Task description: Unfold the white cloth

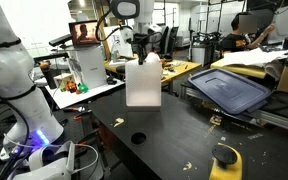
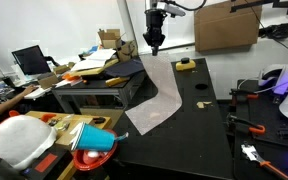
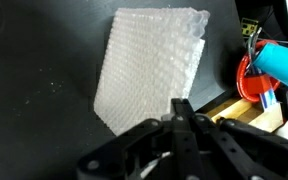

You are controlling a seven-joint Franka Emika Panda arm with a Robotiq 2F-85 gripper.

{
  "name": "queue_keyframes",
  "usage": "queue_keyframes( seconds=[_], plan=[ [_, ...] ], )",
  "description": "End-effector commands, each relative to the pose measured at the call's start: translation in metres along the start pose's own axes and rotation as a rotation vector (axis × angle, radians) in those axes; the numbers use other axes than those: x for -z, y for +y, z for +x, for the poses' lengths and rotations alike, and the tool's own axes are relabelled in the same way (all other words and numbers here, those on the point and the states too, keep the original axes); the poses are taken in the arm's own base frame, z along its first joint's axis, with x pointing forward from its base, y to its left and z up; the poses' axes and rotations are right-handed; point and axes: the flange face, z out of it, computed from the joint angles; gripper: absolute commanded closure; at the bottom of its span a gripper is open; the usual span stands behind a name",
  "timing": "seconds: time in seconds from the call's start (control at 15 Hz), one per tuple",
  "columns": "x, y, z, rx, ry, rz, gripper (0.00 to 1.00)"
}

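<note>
The gripper (image 2: 156, 46) pinches the top of the cloth (image 2: 159, 100), which hangs down with its bottom on the desk (image 2: 199, 140). If the pinch slips, the cloth could fall in a heap.

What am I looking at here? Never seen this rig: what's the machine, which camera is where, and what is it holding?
The machine is a single robot arm, driven remotely by a person. At its end is a gripper, a clamp with two fingers.

Two pictures come from cameras standing outside the robot. They look at the same black table from different places. The third comes from a camera on the wrist, looking down past the fingers.

The gripper is shut on the top edge of a white cloth, and the cloth hangs down from it in both exterior views. In an exterior view its lower part seems to rest on the table. A small yellow thing also lies on the table, apart from the cloth.
</note>
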Motion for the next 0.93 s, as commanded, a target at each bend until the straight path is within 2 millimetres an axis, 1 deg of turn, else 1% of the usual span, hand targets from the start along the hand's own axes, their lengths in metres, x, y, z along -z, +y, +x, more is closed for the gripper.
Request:
queue_keyframes(
  seconds=[0.0,0.07,0.2,0.4,0.47,0.53,0.6,0.67,0.73,0.87],
  plan=[
    [0.009,0.013,-0.061,-0.044,0.04,0.012,1.0],
    [0.006,0.019,-0.077,-0.067,0.043,0.009,1.0],
    [-0.007,0.034,-0.111,-0.12,0.043,0.013,1.0],
    [-0.033,0.062,-0.163,-0.205,0.019,0.077,1.0],
    [-0.042,0.071,-0.182,-0.23,0.013,0.134,0.74],
    [-0.049,0.078,-0.197,-0.251,0.009,0.166,0.73],
    [-0.051,0.083,-0.208,-0.256,0.01,0.192,0.68],
    [-0.029,0.086,-0.181,-0.245,0.017,0.217,0.6],
    [-0.026,0.087,-0.189,-0.227,0.036,0.233,0.53],
    [-0.003,0.082,-0.187,-0.167,0.096,0.258,0.37]
  ],
)
